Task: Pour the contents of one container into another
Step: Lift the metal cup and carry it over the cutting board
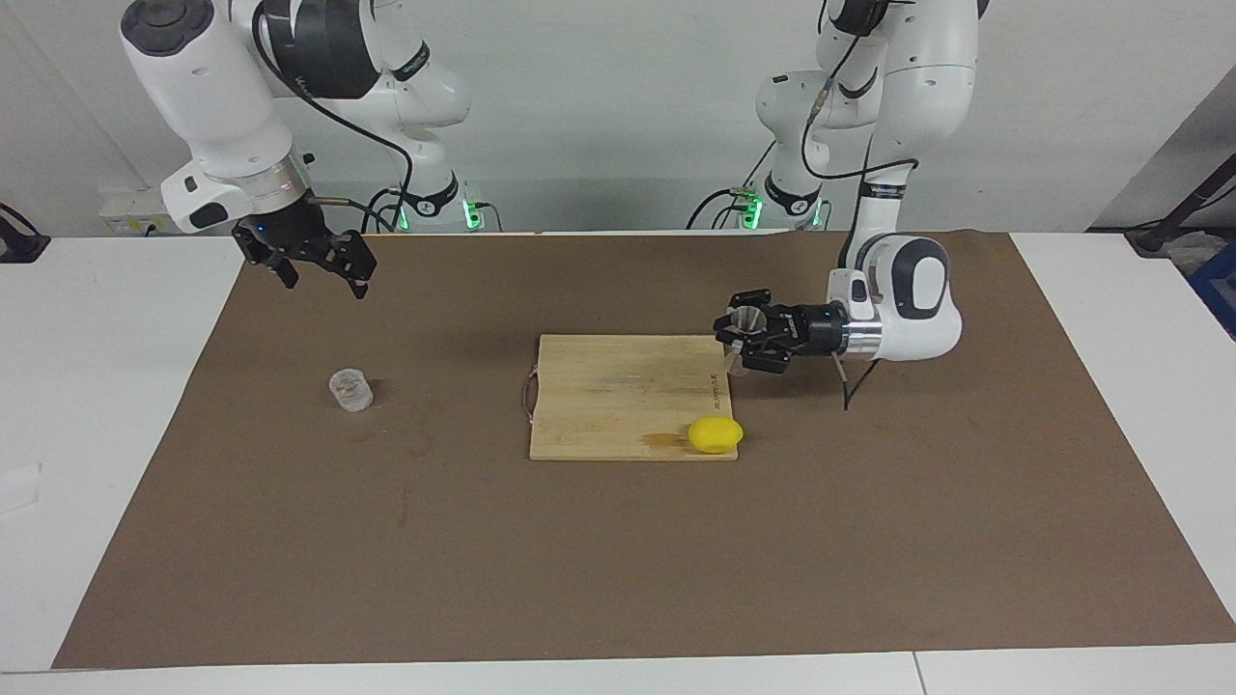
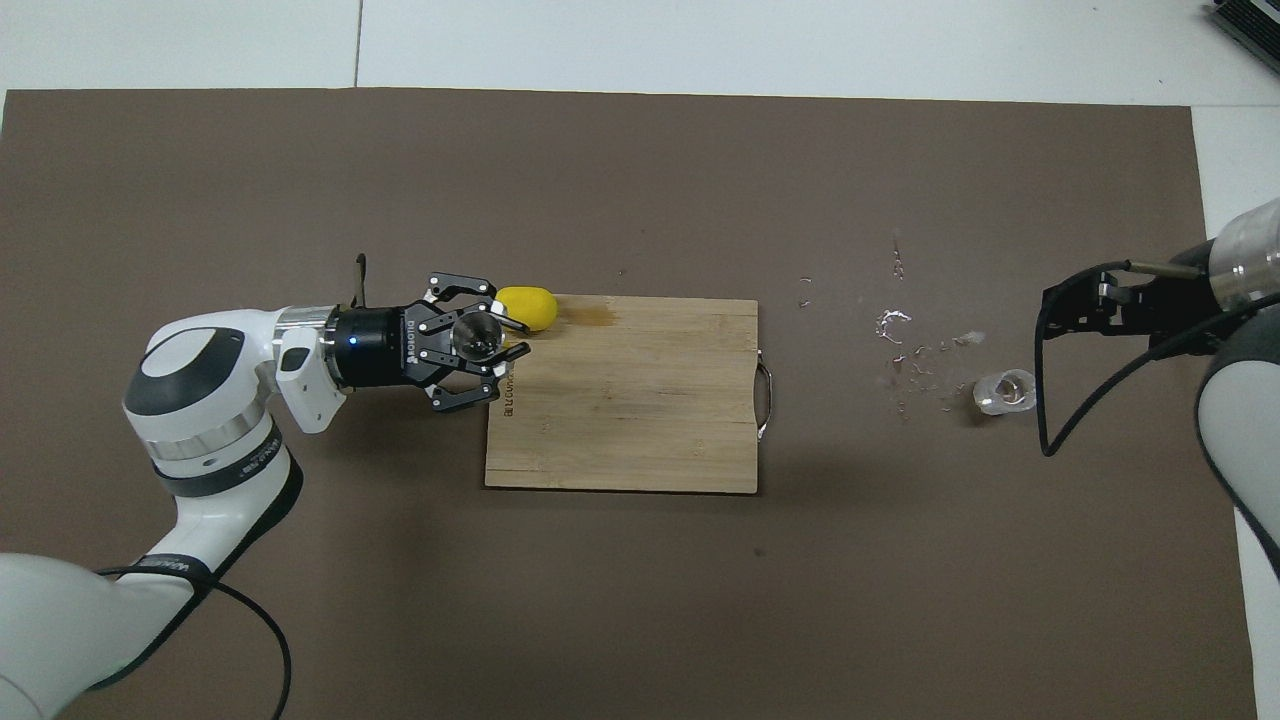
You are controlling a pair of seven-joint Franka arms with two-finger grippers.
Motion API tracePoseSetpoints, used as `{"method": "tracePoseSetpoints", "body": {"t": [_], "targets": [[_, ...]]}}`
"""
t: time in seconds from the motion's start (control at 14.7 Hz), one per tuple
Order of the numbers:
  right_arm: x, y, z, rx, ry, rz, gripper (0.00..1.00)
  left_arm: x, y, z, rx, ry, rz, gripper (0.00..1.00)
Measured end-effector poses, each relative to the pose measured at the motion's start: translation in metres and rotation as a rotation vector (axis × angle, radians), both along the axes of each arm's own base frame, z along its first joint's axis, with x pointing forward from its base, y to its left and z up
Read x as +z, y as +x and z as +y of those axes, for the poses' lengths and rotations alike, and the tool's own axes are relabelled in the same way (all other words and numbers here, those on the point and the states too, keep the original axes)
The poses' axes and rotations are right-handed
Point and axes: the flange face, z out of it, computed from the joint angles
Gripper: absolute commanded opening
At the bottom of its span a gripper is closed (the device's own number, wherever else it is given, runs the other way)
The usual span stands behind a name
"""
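**Jigger in hand, cup waiting on the mat**

The left end effector (image 1: 745, 340) grips the metal jigger (image 1: 745, 319), upright, over the corner of the cutting board (image 1: 618, 396) near the lemon (image 1: 716, 434). The right end effector (image 1: 307, 253) hangs released, above the mat and apart from the glass cup (image 1: 351, 390) standing toward the right arm's end of the worktop (image 1: 116, 386). Drops of liquid already lie on the mat by the cup; the cup must be grasped next. Its contents cannot be made out.

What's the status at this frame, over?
Left gripper shut on jigger at cutting board's edge. Right gripper empty above mat; glass cup untouched. Nothing between.
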Motion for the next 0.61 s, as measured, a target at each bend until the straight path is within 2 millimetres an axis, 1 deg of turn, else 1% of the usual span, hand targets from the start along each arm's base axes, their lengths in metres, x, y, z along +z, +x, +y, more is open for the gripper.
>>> {"method": "tracePoseSetpoints", "body": {"t": [0.14,0.2,0.27,0.48,0.61], "targets": [[0.000,0.000,0.000,0.000,0.000,0.000,1.00,-0.002,-0.004,-0.031,0.031,0.007,0.017,0.24],[0.000,0.000,0.000,0.000,0.000,0.000,1.00,-0.004,-0.006,-0.043,0.053,0.012,0.025,0.28],[0.000,0.000,0.000,0.000,0.000,0.000,1.00,-0.006,-0.007,-0.052,0.072,0.018,0.031,0.29],[0.000,0.000,0.000,0.000,0.000,0.000,1.00,-0.013,-0.015,-0.072,0.139,0.001,0.046,0.29],[0.000,0.000,0.000,0.000,0.000,0.000,1.00,-0.026,-0.028,-0.088,0.178,-0.031,0.037,0.28]]}}
